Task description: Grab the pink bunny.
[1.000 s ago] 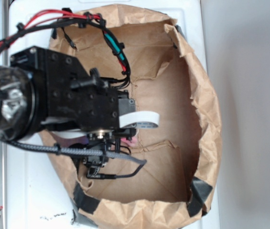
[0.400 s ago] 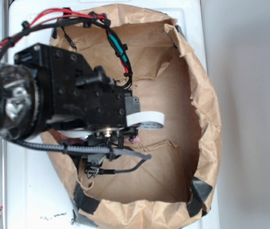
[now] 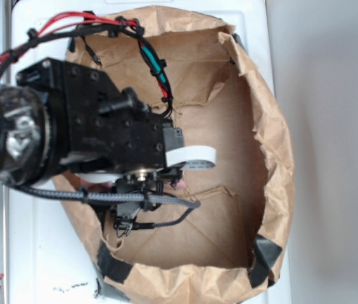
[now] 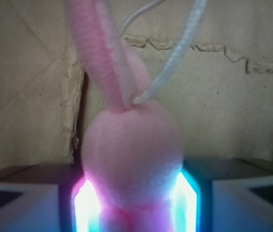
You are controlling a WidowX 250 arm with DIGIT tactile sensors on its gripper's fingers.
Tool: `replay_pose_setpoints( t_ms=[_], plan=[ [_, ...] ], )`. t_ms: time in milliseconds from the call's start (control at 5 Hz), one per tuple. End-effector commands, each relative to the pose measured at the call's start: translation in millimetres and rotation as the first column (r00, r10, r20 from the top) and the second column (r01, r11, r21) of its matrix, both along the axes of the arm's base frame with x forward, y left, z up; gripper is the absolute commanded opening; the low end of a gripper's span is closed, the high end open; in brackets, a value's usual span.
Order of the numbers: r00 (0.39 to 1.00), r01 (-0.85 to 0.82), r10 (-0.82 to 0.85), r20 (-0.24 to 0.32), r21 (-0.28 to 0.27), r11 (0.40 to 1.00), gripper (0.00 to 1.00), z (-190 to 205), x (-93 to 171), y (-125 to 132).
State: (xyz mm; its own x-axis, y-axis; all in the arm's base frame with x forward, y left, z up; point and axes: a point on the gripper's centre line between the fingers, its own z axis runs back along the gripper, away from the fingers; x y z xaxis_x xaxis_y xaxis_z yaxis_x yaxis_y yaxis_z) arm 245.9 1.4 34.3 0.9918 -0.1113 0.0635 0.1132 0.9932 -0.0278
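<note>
Where the exterior view looks down into the brown paper bag, the black arm and its cables cover nearly all of the pink bunny, leaving only a pink speck at the wrist's edge. The wrist view shows more: the fingers are clamped on the bunny's body, glowing on both sides, one ear up, a white cord beside it. Since the earlier frames the arm has shifted slightly right.
</note>
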Motion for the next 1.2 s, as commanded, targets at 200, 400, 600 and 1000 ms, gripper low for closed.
replay_pose_setpoints(
  t_ms=[200, 400, 600, 1000],
  plan=[
    [0.983, -0.139, 0.151, 0.103, -0.116, 0.984, 0.00, 73.3, 33.3, 21.4],
    [0.973, -0.172, 0.193, 0.131, -0.153, 0.973, 0.00, 113.3, 42.6, 21.1],
    [0.963, -0.200, 0.227, 0.144, -0.179, 0.963, 0.00, 145.6, 49.6, 26.9],
    [0.951, -0.212, 0.239, 0.195, -0.150, 0.966, 0.00, 174.7, 43.3, 29.1]
  ],
)
